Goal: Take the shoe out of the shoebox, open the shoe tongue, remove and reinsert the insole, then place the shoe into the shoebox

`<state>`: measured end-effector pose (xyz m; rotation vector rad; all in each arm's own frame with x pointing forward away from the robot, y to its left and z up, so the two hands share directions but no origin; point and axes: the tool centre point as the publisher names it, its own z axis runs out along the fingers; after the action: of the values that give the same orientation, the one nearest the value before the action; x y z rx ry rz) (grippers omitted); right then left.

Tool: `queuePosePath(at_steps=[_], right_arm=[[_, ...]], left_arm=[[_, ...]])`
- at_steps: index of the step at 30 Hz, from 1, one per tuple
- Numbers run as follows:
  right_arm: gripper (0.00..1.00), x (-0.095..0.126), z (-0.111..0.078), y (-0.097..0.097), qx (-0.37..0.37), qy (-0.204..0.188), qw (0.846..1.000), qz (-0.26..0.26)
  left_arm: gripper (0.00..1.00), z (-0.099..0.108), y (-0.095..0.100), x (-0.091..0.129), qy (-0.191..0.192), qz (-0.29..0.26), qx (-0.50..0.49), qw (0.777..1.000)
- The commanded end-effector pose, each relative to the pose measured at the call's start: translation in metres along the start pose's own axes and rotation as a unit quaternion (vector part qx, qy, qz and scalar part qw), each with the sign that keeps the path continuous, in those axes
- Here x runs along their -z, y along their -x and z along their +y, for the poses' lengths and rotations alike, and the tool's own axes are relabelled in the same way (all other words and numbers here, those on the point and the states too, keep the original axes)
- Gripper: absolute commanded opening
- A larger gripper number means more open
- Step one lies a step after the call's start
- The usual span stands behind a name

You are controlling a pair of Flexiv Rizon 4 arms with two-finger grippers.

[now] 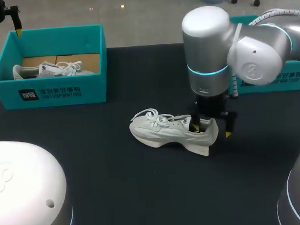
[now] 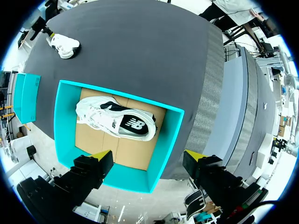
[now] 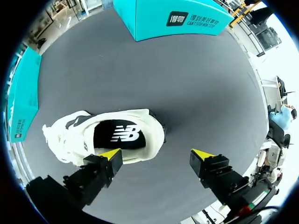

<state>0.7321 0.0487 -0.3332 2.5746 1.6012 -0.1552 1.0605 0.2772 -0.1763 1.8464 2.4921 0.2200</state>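
Right wrist view: my right gripper (image 3: 156, 155) hangs open over the heel of the shoe (image 3: 112, 137), one finger seemingly inside its collar, toe pointing toward my left.

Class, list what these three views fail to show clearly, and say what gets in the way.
Head view: second teal box, mostly hidden by the right arm.
Head view: boxed shoe, lower part hidden by the shoebox wall.
Left wrist view: table shoe, too small to show its insole.
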Motion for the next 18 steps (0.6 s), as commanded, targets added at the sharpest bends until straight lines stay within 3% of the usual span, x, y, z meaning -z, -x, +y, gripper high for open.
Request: queuePosePath(at_steps=[1,4,6,8,10,18], right_arm=[[1.0,0.026,-0.008,0.009,0.016,0.031,0.998,0.056],[1.0,0.043,-0.011,0.003,0.117,0.058,0.987,0.097],[1.0,0.055,-0.013,-0.002,0.196,0.072,0.97,0.125],[1.0,0.065,-0.016,-0.007,0.273,0.073,0.946,0.157],[1.0,0.074,-0.02,-0.01,0.368,0.065,0.908,0.188],[1.0,0.074,-0.02,-0.01,0.368,0.065,0.908,0.188]], left_arm=[[1.0,-0.001,0.0,0.0,0.001,0.001,0.0,1.0],[1.0,-0.001,0.0,0.0,0.001,0.001,0.0,1.0],[1.0,-0.001,0.0,0.0,0.001,0.001,0.0,1.0],[1.0,-0.001,0.0,0.0,0.001,0.001,0.0,1.0],[1.0,-0.001,0.0,0.0,0.001,0.001,0.0,1.0],[1.0,-0.001,0.0,0.0,0.001,0.001,0.0,1.0]])
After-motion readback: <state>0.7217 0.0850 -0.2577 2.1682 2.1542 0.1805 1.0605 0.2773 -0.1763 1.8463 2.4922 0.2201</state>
